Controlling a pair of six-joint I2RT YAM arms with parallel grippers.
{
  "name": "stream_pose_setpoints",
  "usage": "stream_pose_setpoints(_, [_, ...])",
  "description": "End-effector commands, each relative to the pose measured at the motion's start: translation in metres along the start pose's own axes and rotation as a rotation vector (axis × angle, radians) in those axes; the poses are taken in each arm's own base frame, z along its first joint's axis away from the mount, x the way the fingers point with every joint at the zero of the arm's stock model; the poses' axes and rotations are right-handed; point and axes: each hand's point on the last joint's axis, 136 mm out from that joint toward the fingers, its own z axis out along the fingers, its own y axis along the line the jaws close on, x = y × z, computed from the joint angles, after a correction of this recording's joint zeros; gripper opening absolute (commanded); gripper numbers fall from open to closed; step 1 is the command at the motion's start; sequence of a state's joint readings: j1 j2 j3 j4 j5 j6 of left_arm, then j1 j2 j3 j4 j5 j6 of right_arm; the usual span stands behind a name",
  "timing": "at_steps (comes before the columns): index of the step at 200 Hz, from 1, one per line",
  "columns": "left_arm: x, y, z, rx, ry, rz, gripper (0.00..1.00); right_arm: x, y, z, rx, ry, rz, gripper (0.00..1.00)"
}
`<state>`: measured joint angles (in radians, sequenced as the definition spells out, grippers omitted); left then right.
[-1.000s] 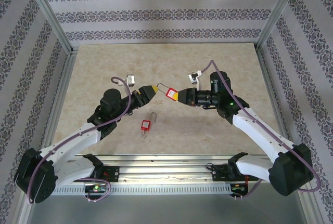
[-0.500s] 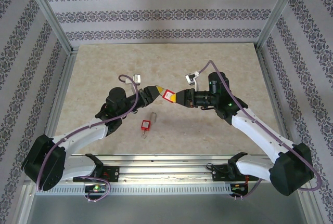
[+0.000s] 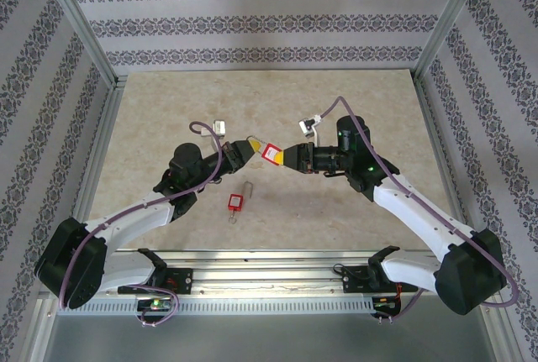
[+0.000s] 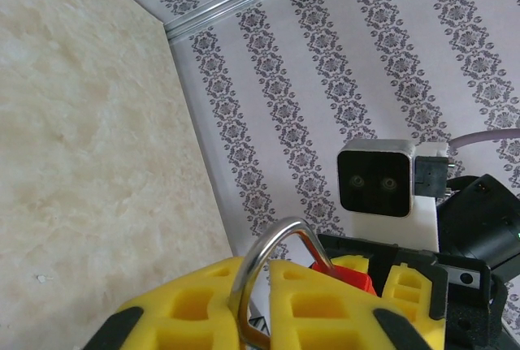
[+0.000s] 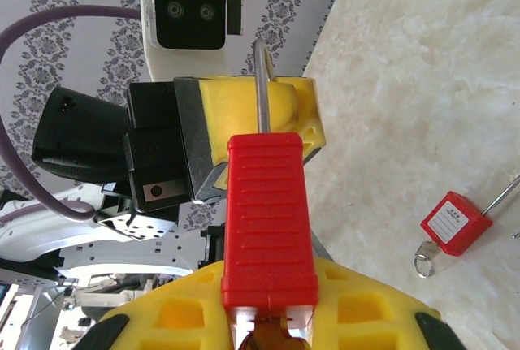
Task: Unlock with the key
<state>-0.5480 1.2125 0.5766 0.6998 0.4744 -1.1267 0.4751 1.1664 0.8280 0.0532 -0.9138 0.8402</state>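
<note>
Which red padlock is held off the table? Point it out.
The raised padlock: body in the right fingers, shackle in the left fingers. The other padlock lies on the table.

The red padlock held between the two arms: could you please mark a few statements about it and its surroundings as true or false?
1. The right tool grips the red body of the held padlock. True.
2. The second padlock is gripped by the left tool. False: it lies on the table, nearer the arm bases, apart from both tools.
3. The left tool's yellow pads sit on either side of the held padlock's metal shackle. True.
4. The held padlock's body is blue. False: it is red, like the second padlock.
</note>
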Motion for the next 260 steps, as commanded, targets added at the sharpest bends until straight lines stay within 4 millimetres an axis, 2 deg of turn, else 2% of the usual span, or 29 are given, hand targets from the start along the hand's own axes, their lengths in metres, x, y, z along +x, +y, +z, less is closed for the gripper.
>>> stream_pose_setpoints(1, [-0.004, -0.008, 0.003, 0.011, 0.002, 0.107, 0.06, 0.000, 0.019, -0.002, -0.075, 0.011, -0.016, 0.00])
stream_pose_setpoints(49, [-0.015, -0.020, 0.001, 0.035, -0.055, 0.309, 0.00, -0.006, 0.026, -0.001, -0.146, -0.001, 0.017, 0.00])
stream_pose_setpoints(72, [-0.021, -0.026, -0.005, 0.048, -0.106, 0.385, 0.00, -0.008, 0.023, -0.003, -0.137, -0.008, 0.032, 0.00])
stream_pose_setpoints(91, [-0.025, -0.042, -0.013, 0.105, -0.150, 0.425, 0.00, -0.008, 0.016, -0.003, -0.125, -0.016, 0.048, 0.00])
stream_pose_setpoints(114, [-0.024, -0.062, -0.025, 0.193, -0.184, 0.487, 0.00, -0.008, 0.005, -0.004, -0.123, -0.030, 0.079, 0.00])
stream_pose_setpoints(157, [-0.019, -0.073, -0.037, 0.198, -0.174, 0.576, 0.00, -0.006, 0.002, -0.010, -0.128, -0.038, 0.084, 0.00])
stream_pose_setpoints(211, [-0.016, -0.105, -0.054, 0.256, -0.190, 0.662, 0.00, -0.006, -0.003, -0.012, -0.136, -0.033, 0.110, 0.00])
stream_pose_setpoints(228, [-0.016, -0.104, -0.057, 0.222, -0.183, 0.681, 0.00, -0.009, -0.005, -0.013, -0.128, -0.043, 0.105, 0.00])
stream_pose_setpoints(260, [-0.014, -0.098, -0.063, 0.181, -0.177, 0.696, 0.00, -0.010, 0.002, -0.019, -0.121, -0.055, 0.062, 0.00])
